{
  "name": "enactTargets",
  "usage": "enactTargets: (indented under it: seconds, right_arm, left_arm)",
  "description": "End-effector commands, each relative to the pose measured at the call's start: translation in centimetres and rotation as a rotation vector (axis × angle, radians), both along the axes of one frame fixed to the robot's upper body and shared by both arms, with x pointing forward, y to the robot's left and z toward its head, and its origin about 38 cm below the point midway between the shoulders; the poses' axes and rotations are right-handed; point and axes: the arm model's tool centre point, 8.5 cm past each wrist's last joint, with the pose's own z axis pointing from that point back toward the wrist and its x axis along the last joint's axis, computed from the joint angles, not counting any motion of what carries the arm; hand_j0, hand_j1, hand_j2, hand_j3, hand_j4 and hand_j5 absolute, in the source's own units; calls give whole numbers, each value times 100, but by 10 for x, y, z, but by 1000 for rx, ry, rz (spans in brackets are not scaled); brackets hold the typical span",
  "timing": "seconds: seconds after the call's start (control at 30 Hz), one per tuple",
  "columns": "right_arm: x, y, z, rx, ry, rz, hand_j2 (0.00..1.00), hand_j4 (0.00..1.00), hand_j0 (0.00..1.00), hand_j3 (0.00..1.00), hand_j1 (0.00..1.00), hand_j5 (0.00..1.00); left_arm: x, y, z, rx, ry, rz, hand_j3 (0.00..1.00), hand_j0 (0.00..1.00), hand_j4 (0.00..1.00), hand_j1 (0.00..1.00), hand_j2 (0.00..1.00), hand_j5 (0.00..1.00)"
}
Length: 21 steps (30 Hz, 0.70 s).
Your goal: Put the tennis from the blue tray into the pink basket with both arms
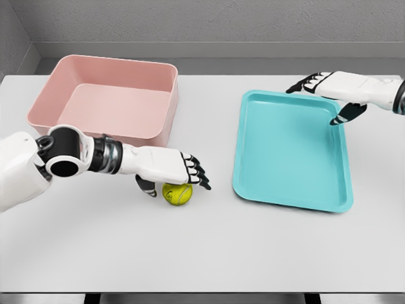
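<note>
**Tennis ball on the tabletop, between basket and tray**

A small yellow-green tennis ball (177, 193) is seen lying on the plain white tabletop (202, 253) — outside both containers. It is placed just in front of the near right corner of the pink rectangular plastic basket (161, 130) and well to the left of the turquoise-blue flat rectangular tray (292, 196), in the open strip between the two.

The left robot hand (180, 170) is reached in from the lower left on its white arm, with the dark forearm cuff and round joint shown near the picture's left edge. The hand is held directly over the ball, palm downward. Its black-tipped fingers (197, 174) are extended and slightly fanned toward the right, while the thumb is pointed down beside the ball's left side. The ball is not seen to be enclosed; whether the palm is touching its top cannot be told from this view.

The right robot hand (329, 88) is brought in from the right edge and is held above the far right corner of the tray. Its fingers are stretched out toward the left, the thumb is hung downward over the tray's right rim, and nothing is held in it.

The basket is stood at the far left of the tabletop — its interior is shown bare.
</note>
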Motion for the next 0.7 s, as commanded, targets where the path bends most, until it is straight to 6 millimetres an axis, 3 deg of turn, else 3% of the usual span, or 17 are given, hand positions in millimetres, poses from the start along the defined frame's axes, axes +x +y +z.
enactTargets:
  seconds: [0.0, 0.67]
  right_arm:
    - [0, -2, 1, 4, 0, -6, 100, 100, 100, 100, 100, 100]
    - [0, -3, 3, 2, -3, -7, 100, 100, 100, 100, 100, 100]
  left_arm:
    - [0, -2, 0, -2, -2, -1, 100, 100, 100, 100, 100, 100]
    - [-1, 3, -13, 15, 16, 15, 100, 100, 100, 100, 100, 100]
